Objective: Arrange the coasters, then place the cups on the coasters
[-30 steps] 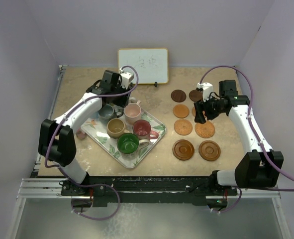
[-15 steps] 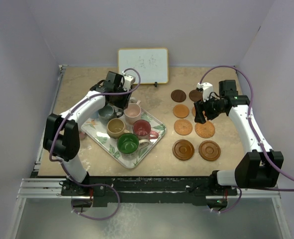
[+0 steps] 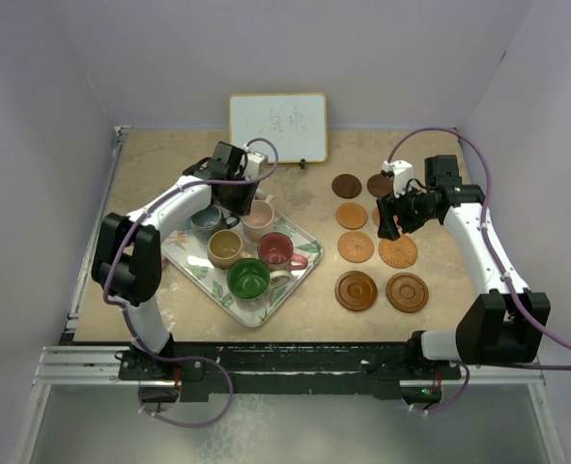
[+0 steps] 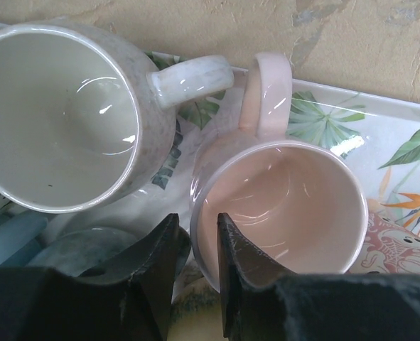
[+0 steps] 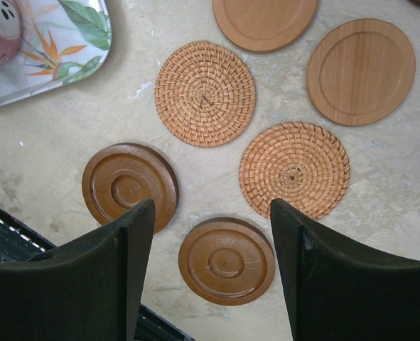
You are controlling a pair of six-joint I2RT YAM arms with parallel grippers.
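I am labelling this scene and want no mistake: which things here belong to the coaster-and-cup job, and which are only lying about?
Belong to the job:
- the coasters, wooden and woven
- the cups

Only lying about:
- the leaf-patterned tray under the cups
- the whiteboard at the back

Pale lilac walls (image 3: 34, 116) around mottled beige table (image 3: 304, 324); small whiteboard (image 3: 277, 127), perhaps faintly scribbled.

Upright cups (image 3: 249, 278), flat coasters (image 3: 356, 290) well apart

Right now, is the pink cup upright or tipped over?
Upright: the pink cup stands on the tray, its open mouth facing up.
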